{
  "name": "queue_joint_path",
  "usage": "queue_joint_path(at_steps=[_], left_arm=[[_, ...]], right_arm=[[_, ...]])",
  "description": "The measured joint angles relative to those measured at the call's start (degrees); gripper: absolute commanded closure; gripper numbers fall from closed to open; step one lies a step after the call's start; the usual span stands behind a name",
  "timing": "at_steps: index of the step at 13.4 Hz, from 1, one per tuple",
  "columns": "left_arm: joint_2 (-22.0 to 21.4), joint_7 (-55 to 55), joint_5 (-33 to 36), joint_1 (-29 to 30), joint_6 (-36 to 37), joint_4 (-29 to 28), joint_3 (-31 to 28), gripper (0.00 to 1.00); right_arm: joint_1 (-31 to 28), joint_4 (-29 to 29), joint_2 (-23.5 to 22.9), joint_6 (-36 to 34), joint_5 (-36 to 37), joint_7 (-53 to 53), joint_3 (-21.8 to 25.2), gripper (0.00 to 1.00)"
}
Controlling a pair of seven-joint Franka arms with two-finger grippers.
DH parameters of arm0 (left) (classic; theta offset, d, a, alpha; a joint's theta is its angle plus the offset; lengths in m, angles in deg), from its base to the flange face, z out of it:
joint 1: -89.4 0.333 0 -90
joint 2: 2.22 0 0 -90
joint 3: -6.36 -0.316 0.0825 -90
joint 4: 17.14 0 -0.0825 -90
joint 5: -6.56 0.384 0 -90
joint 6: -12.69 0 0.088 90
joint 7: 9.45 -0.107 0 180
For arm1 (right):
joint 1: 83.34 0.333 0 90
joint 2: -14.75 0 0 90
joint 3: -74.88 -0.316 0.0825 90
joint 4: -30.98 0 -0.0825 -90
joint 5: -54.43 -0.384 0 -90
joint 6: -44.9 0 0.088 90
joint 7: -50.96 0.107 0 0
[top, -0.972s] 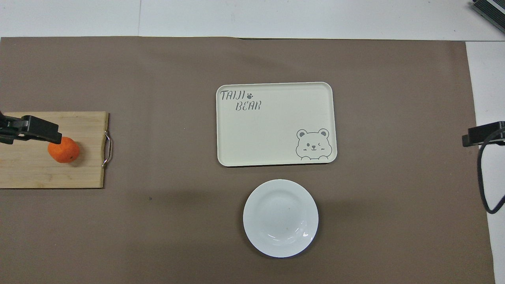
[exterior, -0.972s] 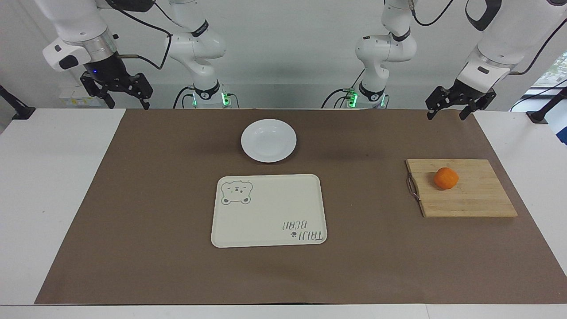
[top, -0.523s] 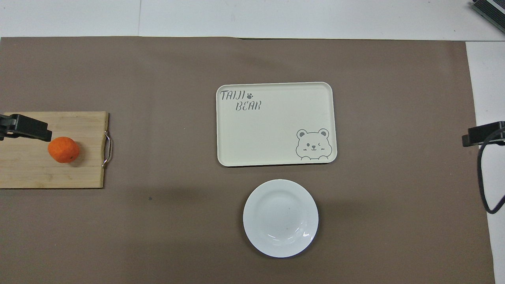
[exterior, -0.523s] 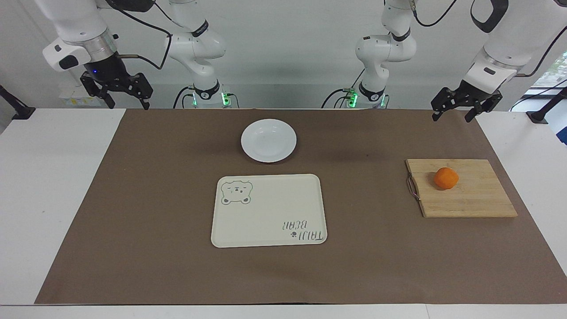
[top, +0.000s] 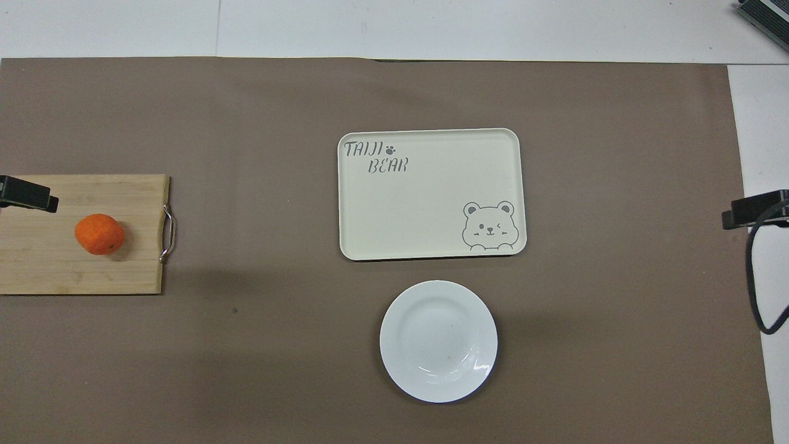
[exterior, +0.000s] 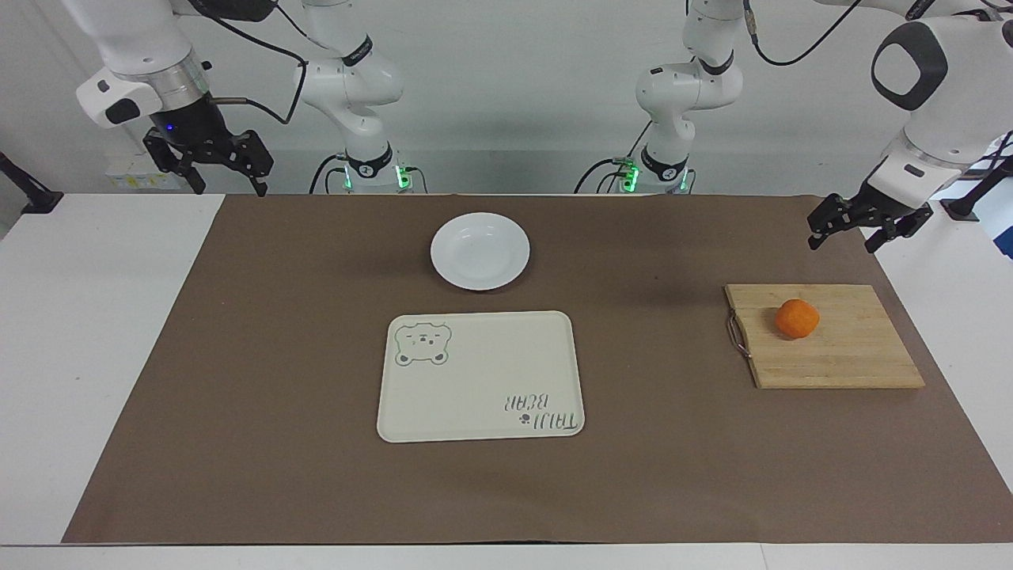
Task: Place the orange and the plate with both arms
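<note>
The orange [exterior: 797, 318] [top: 99, 234] rests on a wooden cutting board [exterior: 839, 360] [top: 61, 274] toward the left arm's end of the table. The white plate [exterior: 479, 250] [top: 438, 341] lies on the brown mat close to the robots, with nothing on it. My left gripper [exterior: 845, 242] hangs open and empty high above the board, nearly over the orange; only its tip [top: 28, 200] shows in the overhead view. My right gripper [exterior: 228, 188] [top: 752, 209] waits open and empty, high over the mat toward the right arm's end.
A cream rectangular tray [exterior: 480, 376] [top: 431, 194] with a bear drawing lies mid-table, just farther from the robots than the plate. The board has a metal handle [exterior: 737, 336] on its side toward the tray. A brown mat [exterior: 673, 475] covers the white table.
My left gripper has swung outward toward the left arm's end of the table and come lower, coming in above the orange. The right arm, orange and plate have not moved.
</note>
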State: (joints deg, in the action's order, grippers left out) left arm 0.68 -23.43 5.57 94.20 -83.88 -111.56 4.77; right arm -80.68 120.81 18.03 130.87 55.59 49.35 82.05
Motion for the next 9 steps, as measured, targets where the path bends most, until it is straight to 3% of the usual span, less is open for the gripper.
queue_joint_path(at_steps=[9], left_arm=[[8.31,-4.51,0.0,3.88,-14.54,-7.57,-0.01,0.0]], right_arm=[[0.0,0.0,0.0,0.0,0.0,0.0,0.0,0.0]])
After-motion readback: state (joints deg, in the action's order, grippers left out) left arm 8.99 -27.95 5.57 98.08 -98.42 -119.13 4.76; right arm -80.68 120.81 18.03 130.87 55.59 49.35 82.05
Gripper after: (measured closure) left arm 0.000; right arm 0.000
